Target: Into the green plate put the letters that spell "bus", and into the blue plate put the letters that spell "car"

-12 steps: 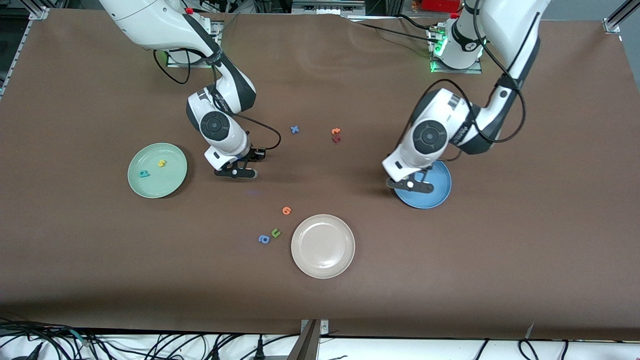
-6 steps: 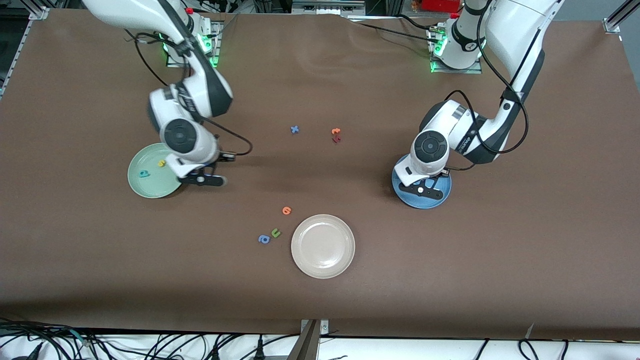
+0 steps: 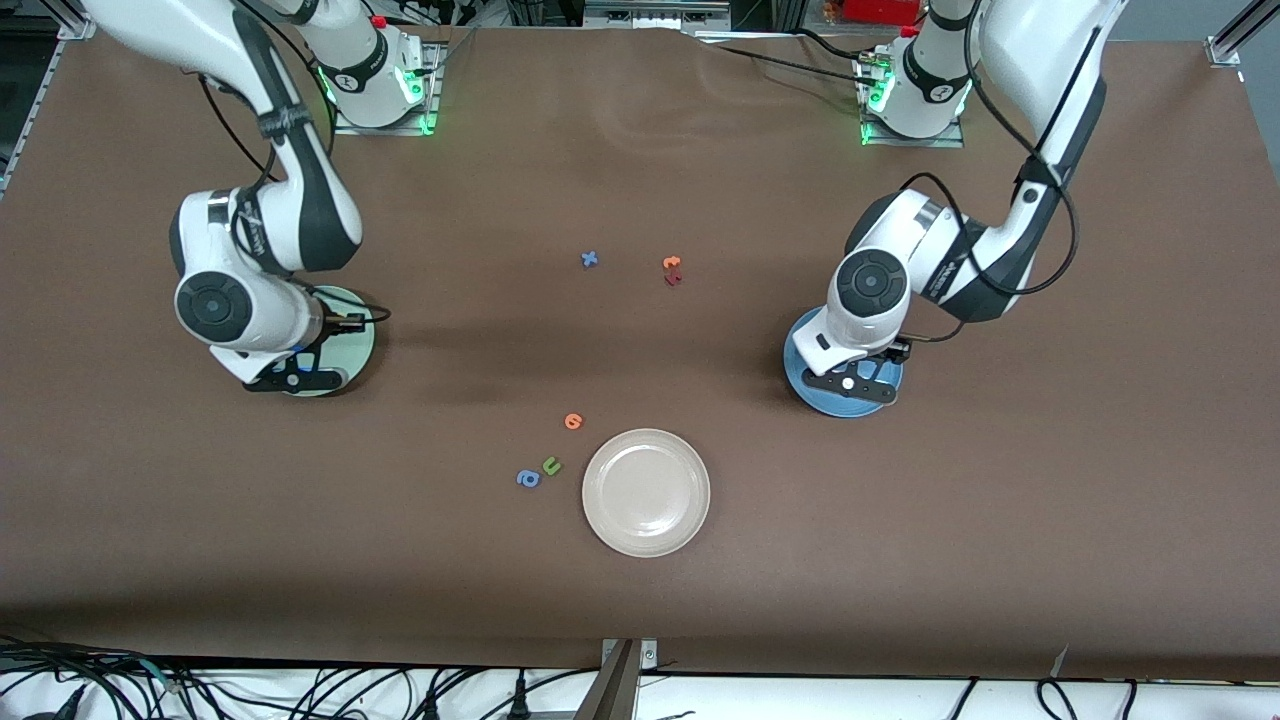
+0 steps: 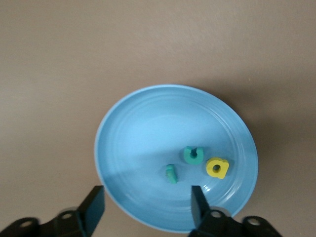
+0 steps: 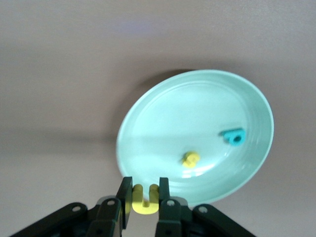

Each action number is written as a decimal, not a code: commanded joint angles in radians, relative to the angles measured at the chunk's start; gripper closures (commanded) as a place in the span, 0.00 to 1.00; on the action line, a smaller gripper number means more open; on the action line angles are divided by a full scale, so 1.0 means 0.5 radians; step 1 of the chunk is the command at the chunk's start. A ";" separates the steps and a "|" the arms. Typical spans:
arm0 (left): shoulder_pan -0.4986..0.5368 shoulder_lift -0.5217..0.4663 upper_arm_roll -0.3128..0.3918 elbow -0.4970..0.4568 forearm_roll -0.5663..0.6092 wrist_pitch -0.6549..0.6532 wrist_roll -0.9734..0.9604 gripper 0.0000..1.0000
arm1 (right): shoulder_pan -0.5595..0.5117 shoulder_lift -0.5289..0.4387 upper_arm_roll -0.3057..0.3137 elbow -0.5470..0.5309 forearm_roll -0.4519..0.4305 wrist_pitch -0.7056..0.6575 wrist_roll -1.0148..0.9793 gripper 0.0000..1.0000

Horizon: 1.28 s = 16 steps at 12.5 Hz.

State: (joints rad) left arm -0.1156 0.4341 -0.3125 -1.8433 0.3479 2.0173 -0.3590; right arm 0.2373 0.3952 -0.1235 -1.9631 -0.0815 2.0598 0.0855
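Brown cloth covers the worktop (image 3: pixel 640 560) in the front view, with both arm bases along its top edge. The right pincer (image 3: pixel 292 380) hangs over the green plate (image 3: pixel 358 345), whose rim alone peeks out past the wrist. The left pincer (image 3: pixel 848 385) hangs over the blue plate (image 3: pixel 830 402). A cream plate (image 3: pixel 646 492) lies nearer the camera, between the two arms, with an orange letter (image 3: pixel 573 421), a green "u" (image 3: pixel 551 465) and a blue "a" (image 3: pixel 528 478) just beside it. A blue cross (image 3: pixel 590 259) and two reddish letters (image 3: pixel 672 270) lie farther up.

In the left wrist view the left pincer (image 4: pixel 147 210) stands spread wide and empty above the blue plate (image 4: pixel 148 128). The teal "c" (image 4: pixel 193 154), yellow "a" (image 4: pixel 217 167) and teal "r" (image 4: pixel 170 174) lie in it, close together.

In the right wrist view the right pincer (image 5: pixel 145 200) is pinching the yellow "u" (image 5: pixel 144 201) over the rim of the green plate (image 5: pixel 163 123). The yellow "s" (image 5: pixel 190 159) and teal "b" (image 5: pixel 234 137) lie in the plate, apart.

A second ago the right pincer was over bare cloth between the green plate and the middle; it has since swung to the plate. The left pincer was at the blue plate's edge and pressed together; it now sits over the plate and has opened.
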 commanded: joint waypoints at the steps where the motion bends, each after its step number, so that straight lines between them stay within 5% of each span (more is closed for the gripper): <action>1: 0.026 -0.101 -0.028 0.255 -0.061 -0.318 0.037 0.00 | -0.054 0.102 -0.001 -0.138 0.028 0.288 -0.113 0.92; 3: 0.029 -0.101 -0.029 0.513 -0.094 -0.515 0.135 0.00 | -0.054 0.121 0.002 -0.142 0.068 0.298 -0.113 0.89; 4: 0.053 -0.101 -0.025 0.630 -0.185 -0.573 0.153 0.00 | -0.054 0.121 0.005 -0.139 0.068 0.295 -0.113 0.66; 5: 0.114 -0.104 -0.028 0.737 -0.299 -0.629 0.157 0.00 | -0.054 0.115 0.005 -0.130 0.068 0.286 -0.113 0.07; 6: 0.163 -0.147 -0.032 0.787 -0.373 -0.720 0.166 0.00 | -0.054 0.100 0.005 -0.111 0.068 0.268 -0.116 0.01; 8: 0.240 -0.251 -0.029 0.797 -0.389 -0.752 0.297 0.00 | -0.054 0.014 0.005 0.017 0.068 0.051 -0.119 0.01; 11: 0.246 -0.401 0.112 0.754 -0.505 -0.740 0.527 0.00 | -0.054 -0.042 -0.004 0.470 0.068 -0.620 -0.088 0.01; 16: 0.259 -0.892 0.300 0.283 -0.628 -0.544 0.850 0.00 | -0.054 -0.066 -0.057 1.149 0.160 -1.296 -0.033 0.01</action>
State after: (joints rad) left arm 0.0094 0.1311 -0.1751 -1.5333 0.0779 1.6620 0.0300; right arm 0.2116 0.3438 -0.1388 -1.5073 -0.0267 1.5136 0.0597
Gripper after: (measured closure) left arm 0.000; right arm 0.004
